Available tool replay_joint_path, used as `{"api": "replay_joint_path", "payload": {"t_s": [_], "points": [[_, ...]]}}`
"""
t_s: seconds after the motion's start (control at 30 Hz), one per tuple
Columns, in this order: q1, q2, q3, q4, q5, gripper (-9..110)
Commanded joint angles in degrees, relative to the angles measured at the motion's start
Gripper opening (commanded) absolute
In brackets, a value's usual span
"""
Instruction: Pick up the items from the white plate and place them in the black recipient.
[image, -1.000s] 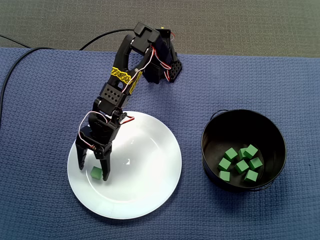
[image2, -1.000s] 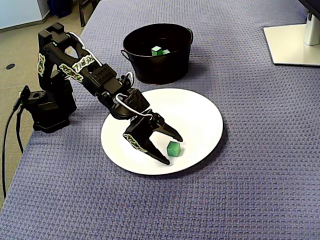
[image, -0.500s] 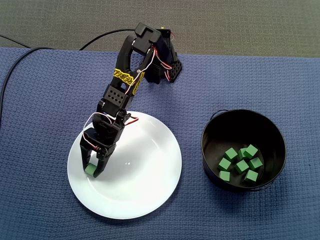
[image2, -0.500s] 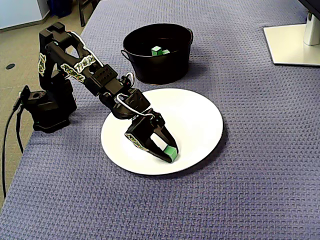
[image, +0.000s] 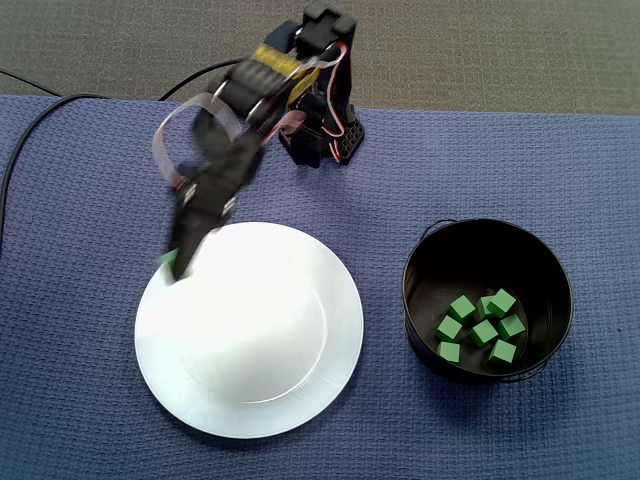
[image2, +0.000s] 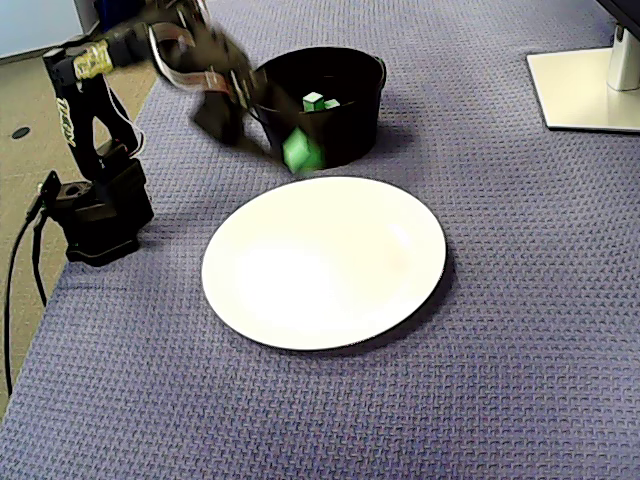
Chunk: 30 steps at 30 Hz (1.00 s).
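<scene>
Blue woven cloth (image: 560, 150) covering the table, grey floor beyond its far edge in a fixed view. Item: plate (image: 262, 345), white, round, bare, lying flat on the cloth; shown also in the other fixed view (image2: 330, 265). Item: bucket (image: 415, 290) (image2: 352, 128), black, round, with a wire handle, standing on the cloth to the right of the plate and apart from it in that view; in the other fixed view it stands just behind the plate. Contents: several green cubes (image: 484, 332) lying on the bucket floor, two of them showing over the rim in the other view (image2: 318, 100). Item: arm (image: 250, 95), black with yellow labels and white wiring, blurred in both fixed views, its base (image2: 95, 205) on the cloth's edge with a cable (image2: 20, 260) running off it. Item: gripper (image: 177, 268), blurred, fingers drawn together and clamped on one green cube (image: 168, 260), which hangs in the air over the plate's upper left edge, clear of the plate; in the other view the gripper (image2: 290, 145) holds the cube (image2: 300, 152) in front of the bucket wall. Item: white stand (image2: 585, 85), flat, at the far right corner.
</scene>
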Motion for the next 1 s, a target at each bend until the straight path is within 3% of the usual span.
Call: {"api": "replay_joint_path", "payload": {"t_s": [0.0, 0.2, 0.4, 0.57, 0.63, 0.77, 0.87, 0.97], "points": [[-16.7, 6.7, -13.0, 12.5, 10.1, 0], [-46.5, -10.0, -30.6, 22.7, 11.9, 0], [-59.1, -34.0, -40.6, 29.0, 11.0, 0], [-61.1, -39.2, -30.1, 25.2, 9.6, 0], [-60.7, -39.0, -26.2, 23.7, 8.6, 31], [-58.1, -31.2, -23.9, 26.0, 3.6, 43], [-53.7, -17.5, -21.5, 28.4, -7.3, 45], [-47.2, -2.1, -13.8, 28.0, -24.9, 40]]}}
